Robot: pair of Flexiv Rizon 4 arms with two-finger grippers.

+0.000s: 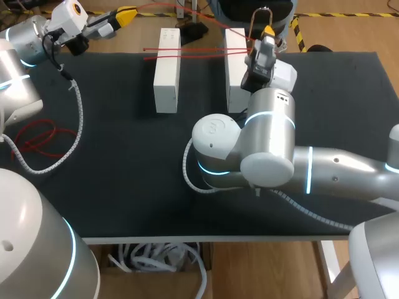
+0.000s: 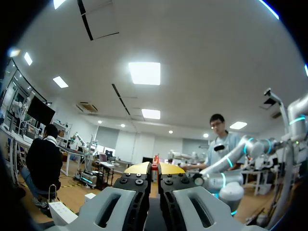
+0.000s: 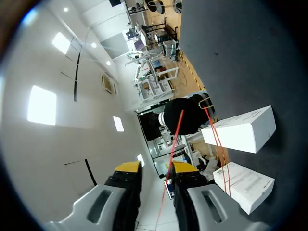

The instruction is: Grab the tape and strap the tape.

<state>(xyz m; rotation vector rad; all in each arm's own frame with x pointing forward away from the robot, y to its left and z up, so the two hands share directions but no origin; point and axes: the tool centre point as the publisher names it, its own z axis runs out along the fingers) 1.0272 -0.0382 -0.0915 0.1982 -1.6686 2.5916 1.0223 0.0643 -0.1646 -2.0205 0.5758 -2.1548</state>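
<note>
My left hand [image 1: 126, 15] is up in the upper left corner of the head view, off the back edge of the bench [image 1: 124, 187]. Its yellow tips are pressed nearly together with a sliver of the red tape [image 1: 187, 48] pinched between them. From there a strand arcs across the top of the frame toward my right hand [image 1: 268, 30]. That hand sits high at the upper middle, just over the far end of the right white box [image 1: 234, 75]. Its fingers are apart, and in the right wrist view a red strand runs through the gap, close along one finger's inner face. Lower down, two strands stretch side by side across the tops of the left white box [image 1: 166, 75] and the right one, spanning the gap between them. The boxes stand parallel near the bench's back edge. Over at the left edge, some loose red loops [image 1: 37, 140] lie on the dark surface.
</note>
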